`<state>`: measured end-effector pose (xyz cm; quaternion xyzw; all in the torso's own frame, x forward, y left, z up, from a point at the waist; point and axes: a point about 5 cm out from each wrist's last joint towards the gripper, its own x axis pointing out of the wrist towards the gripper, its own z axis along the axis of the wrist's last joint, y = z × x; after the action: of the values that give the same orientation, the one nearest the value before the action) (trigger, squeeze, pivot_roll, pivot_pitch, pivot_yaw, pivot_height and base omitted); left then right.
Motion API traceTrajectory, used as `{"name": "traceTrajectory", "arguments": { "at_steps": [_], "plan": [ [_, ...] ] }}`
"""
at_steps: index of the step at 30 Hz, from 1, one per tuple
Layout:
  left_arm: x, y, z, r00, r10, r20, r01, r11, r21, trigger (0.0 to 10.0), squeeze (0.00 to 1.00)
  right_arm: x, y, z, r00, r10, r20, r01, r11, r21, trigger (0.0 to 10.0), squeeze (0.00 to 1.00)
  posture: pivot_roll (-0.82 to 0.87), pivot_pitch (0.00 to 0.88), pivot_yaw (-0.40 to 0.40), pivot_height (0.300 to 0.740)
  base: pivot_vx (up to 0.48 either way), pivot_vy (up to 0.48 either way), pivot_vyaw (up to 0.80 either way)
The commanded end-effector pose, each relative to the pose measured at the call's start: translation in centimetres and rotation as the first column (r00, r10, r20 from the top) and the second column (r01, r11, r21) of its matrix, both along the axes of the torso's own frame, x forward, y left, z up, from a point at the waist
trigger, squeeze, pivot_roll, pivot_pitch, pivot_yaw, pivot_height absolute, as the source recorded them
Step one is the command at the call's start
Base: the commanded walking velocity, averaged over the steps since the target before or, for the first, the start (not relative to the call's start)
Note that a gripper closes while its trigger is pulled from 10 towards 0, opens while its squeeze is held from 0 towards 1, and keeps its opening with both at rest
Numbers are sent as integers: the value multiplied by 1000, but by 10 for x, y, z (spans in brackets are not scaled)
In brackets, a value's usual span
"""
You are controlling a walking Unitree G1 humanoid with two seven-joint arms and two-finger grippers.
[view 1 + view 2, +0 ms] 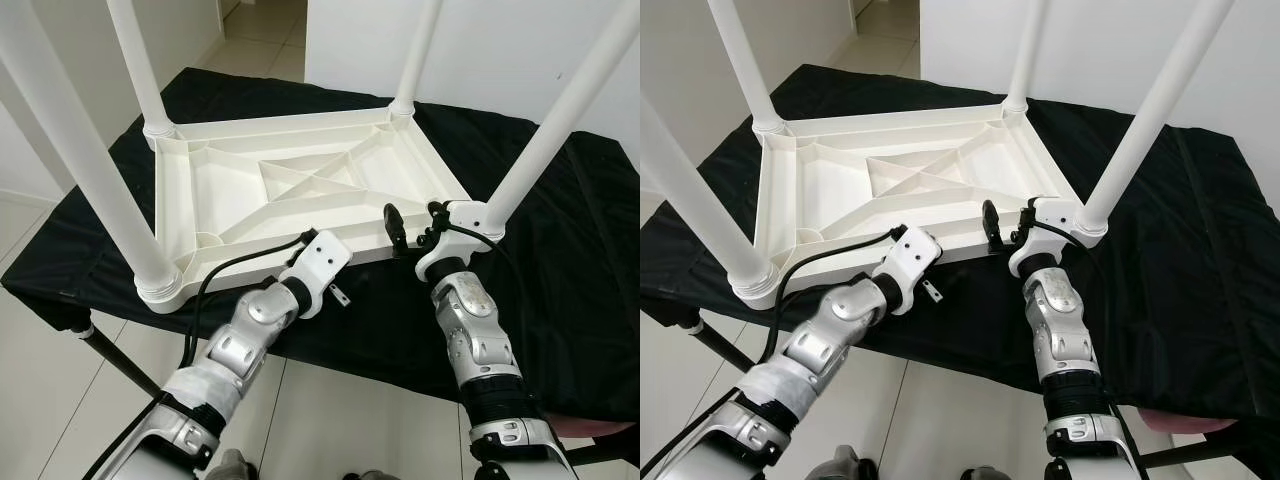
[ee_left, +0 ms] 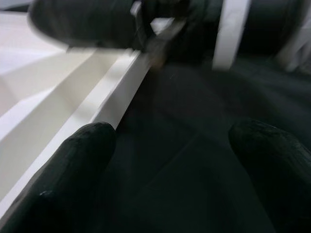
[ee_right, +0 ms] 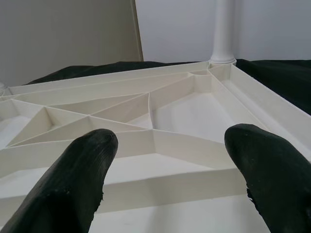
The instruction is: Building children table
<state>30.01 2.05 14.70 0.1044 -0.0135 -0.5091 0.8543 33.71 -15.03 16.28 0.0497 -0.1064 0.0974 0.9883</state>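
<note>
A white plastic children's table (image 1: 300, 185) lies upside down on a black cloth, ribbed underside up, with all its legs standing in the corner sockets. The near left leg (image 1: 90, 170) and near right leg (image 1: 555, 125) rise past the frame. My left gripper (image 1: 338, 292) is low at the table's front rim (image 2: 116, 92), open, its fingers (image 2: 73, 184) over the black cloth beside the rim. My right gripper (image 1: 415, 222) is open at the front rim, just left of the near right leg socket (image 1: 478, 218), pointing across the ribbed underside (image 3: 160, 116).
The black cloth (image 1: 560, 270) covers a low support that reaches wider than the white table, with room to the right. Tiled floor (image 1: 330, 420) lies below the front edge. A white wall (image 1: 500, 40) stands behind, and a doorway opens at the far left.
</note>
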Motion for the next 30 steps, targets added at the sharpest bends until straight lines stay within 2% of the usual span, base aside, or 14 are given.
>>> {"name": "traceTrajectory", "arguments": {
  "at_steps": [1,5,11,13,15,16,18,21,23,24,26,27,28,30],
  "plan": [
    [0,0,8,1000,0,5,0,999,-44,10000,0,1,2,0,1000,10,5,-10,1000,-3,10000,0,3,14,-29,740,0,0,0],
    [-2,-1,13,1000,7,3,-6,997,-76,10000,0,2,2,0,1000,15,7,-15,1000,-5,10000,0,4,17,-38,740,0,0,0],
    [5,8,24,991,130,29,-125,983,-131,10000,0,3,4,0,1000,25,8,-25,1000,-11,10000,0,5,14,-55,740,0,0,0],
    [5,8,24,991,130,29,-125,983,-131,10000,0,3,4,0,1000,25,8,-25,1000,-11,10000,0,5,14,-55,740,0,0,0],
    [7,23,35,972,230,43,-219,959,-178,10000,0,4,7,-3,1000,20,-12,-20,1000,-12,10000,0,13,1,-69,740,0,0,0],
    [7,23,35,972,230,43,-219,959,-178,10000,0,4,7,-3,1000,20,-12,-20,1000,-12,10000,0,13,1,-69,740,0,0,0],
    [1,38,40,964,260,54,-246,950,-190,10000,0,6,11,-8,999,3,-45,-4,1000,-31,10000,0,16,0,-71,740,0,0,0],
    [1,38,40,964,260,54,-246,950,-190,10000,0,6,11,-8,999,3,-45,-4,1000,-31,10000,0,16,0,-71,740,0,0,0],
    [-14,50,38,964,258,65,-244,955,-172,10000,0,10,10,-12,997,-39,-70,35,998,-59,10000,0,35,0,-86,740,0,0,0],
    [-14,50,38,964,258,65,-244,955,-172,10000,0,10,10,-12,997,-39,-70,35,998,-59,10000,0,35,0,-86,740,0,0,0],
    [-33,61,29,956,284,75,-272,952,-141,10000,0,14,9,-13,997,-34,-73,26,995,-97,10000,0,57,0,-108,740,0,0,0],
    [-33,61,29,956,284,75,-272,952,-141,10000,0,14,9,-13,997,-34,-73,26,995,-97,10000,0,57,0,-108,740,0,0,0],
    [-40,66,26,949,304,80,-291,947,-136,10000,0,15,9,-13,997,-24,-72,16,994,-105,10000,0,57,0,-108,740,0,0,0],
    [-40,66,26,949,304,80,-291,947,-136,10000,0,15,9,-13,997,-24,-72,16,994,-105,10000,0,57,0,-108,740,0,0,0]
  ]
}}
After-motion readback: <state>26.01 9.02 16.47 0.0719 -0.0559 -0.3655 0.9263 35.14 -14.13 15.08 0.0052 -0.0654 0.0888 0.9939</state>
